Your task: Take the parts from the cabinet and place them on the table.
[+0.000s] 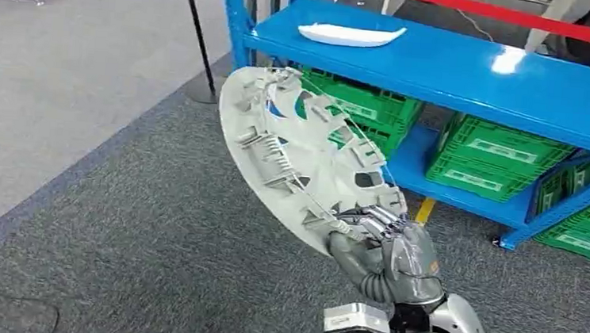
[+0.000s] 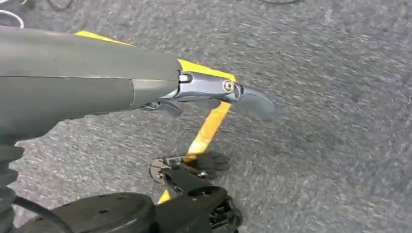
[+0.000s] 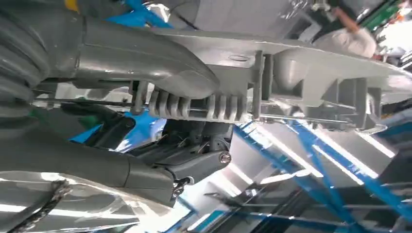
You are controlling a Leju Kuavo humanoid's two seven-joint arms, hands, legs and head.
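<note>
My right hand grips a large pale grey plastic part by its lower edge and holds it tilted in the air in front of the blue cabinet. The part's ribbed inner side with clips faces me. In the right wrist view the thumb presses on the part's rim, with the darker fingers on its other side. A smaller white part lies flat on the cabinet's upper shelf. My left hand hangs over the grey carpet with its fingers stretched out and holds nothing.
Green crates fill the cabinet's lower shelf, and more stand on the floor at the right. A black stanchion pole stands left of the cabinet, and a red barrier runs behind it. Yellow tape marks the carpet.
</note>
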